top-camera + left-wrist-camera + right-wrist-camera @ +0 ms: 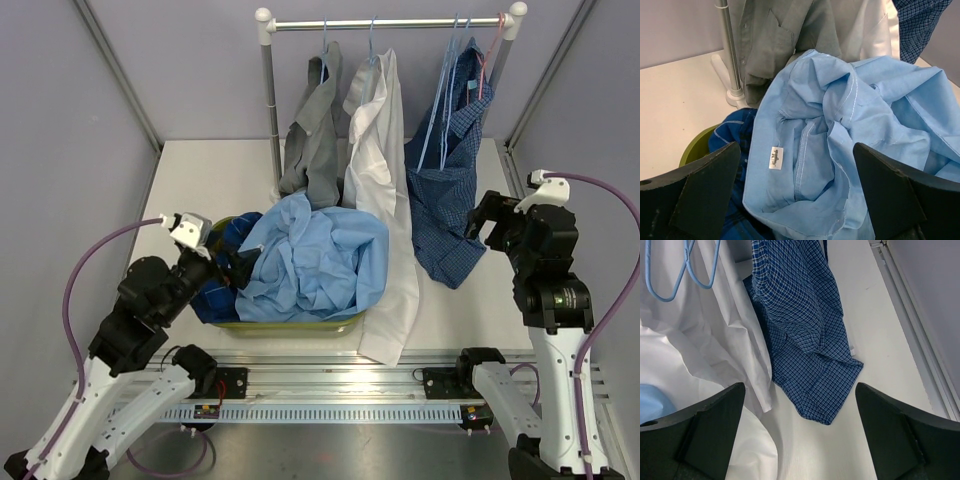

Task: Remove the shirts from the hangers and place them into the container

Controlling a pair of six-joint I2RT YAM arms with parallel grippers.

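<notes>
Left hand [796, 155] spread wide, light blue shirt [865, 115] heaped in container [694, 149]

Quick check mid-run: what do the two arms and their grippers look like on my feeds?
The left arm and right arm match: white lower links, black upper joints. A purple cable loops along each to a white wrist camera housing. The left gripper and right gripper have broad, matte black, wedge-shaped fingers.

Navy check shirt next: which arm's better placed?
Right, probably. The right gripper, open, sits beside the navy check shirt hanging at the right end of the rail. The left gripper, also open, is at the light blue shirt in the container, with the white shirt between.
</notes>
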